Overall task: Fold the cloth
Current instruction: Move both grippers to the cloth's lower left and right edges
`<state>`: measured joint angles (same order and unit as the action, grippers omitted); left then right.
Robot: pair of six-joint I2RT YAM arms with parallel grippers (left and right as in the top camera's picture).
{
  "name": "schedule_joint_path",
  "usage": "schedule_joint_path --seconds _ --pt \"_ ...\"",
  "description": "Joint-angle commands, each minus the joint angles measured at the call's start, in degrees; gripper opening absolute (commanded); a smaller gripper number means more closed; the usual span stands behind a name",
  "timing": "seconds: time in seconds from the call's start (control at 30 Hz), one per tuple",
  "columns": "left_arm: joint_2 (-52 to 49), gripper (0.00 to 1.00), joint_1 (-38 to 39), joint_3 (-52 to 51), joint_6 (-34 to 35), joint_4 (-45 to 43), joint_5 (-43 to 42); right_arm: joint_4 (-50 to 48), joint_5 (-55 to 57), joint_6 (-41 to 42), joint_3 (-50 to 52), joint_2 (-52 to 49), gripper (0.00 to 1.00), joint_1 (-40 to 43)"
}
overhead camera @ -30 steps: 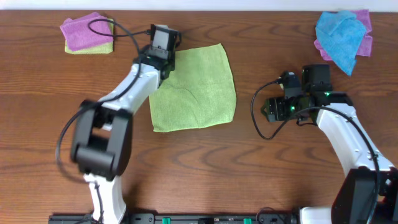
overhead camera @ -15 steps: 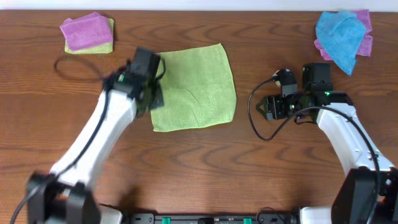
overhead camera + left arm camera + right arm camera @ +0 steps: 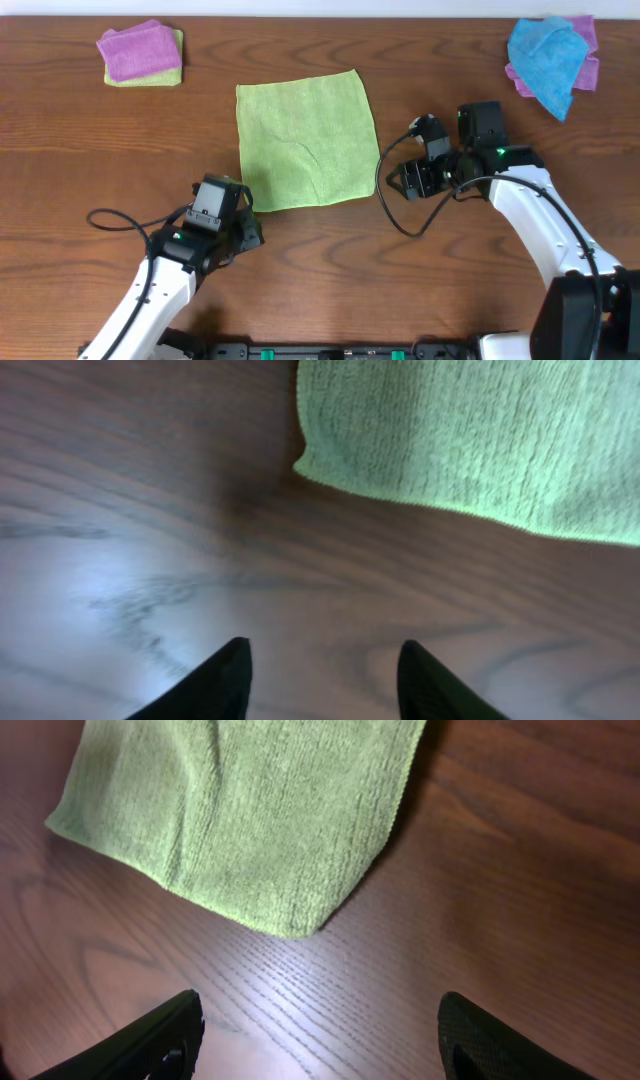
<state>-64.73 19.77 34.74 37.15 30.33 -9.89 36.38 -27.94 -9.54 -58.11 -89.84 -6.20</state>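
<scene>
The lime yellow-green cloth (image 3: 305, 140) lies flat and unfolded in the middle of the table. My left gripper (image 3: 250, 222) sits just off its near left corner, open, with bare wood between the fingertips. In the left wrist view the gripper (image 3: 325, 650) has the cloth's corner (image 3: 470, 440) ahead of it, apart from the fingers. My right gripper (image 3: 398, 182) hovers just right of the near right corner, open and empty. In the right wrist view the gripper (image 3: 320, 1005) is a short way from the cloth's corner (image 3: 250, 810).
A pink cloth (image 3: 138, 48) lies folded on a paler green one at the back left. A bright blue cloth (image 3: 548, 55) lies crumpled over a pink one at the back right. Black cables loop beside both arms.
My left arm has swung from the cloth's far left corner back to its near left corner, and its jaws have opened. My right gripper has moved left, closer to the cloth.
</scene>
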Motion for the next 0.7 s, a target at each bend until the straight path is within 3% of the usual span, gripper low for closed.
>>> schedule_joint_path --seconds 0.0,0.13,0.3,0.5,0.67 --pt "0.3 0.52 -0.6 -0.7 1.7 -3.5 -1.3 -0.6 0.6 -0.8 -0.9 -0.1 0.76 -0.2" --pt "-0.6 0.61 -6.8 -0.8 2.1 -4.9 -2.0 -1.9 1.0 1.3 -0.9 -0.1 0.76 -0.2" --pt "-5.4 0.61 -15.6 -0.8 -1.0 -8.5 -13.8 -6.1 1.1 5.4 -0.9 -0.1 0.77 0.6" --pt "-11.9 0.57 -16.7 -0.8 -1.3 -11.5 -22.4 -8.9 -2.2 6.3 -0.9 -2.3 0.76 1.7" --pt "-13.5 0.54 -16.7 -0.8 -0.8 -12.0 -23.0 -12.9 -12.1 7.4 -0.9 -10.6 0.75 2.9"
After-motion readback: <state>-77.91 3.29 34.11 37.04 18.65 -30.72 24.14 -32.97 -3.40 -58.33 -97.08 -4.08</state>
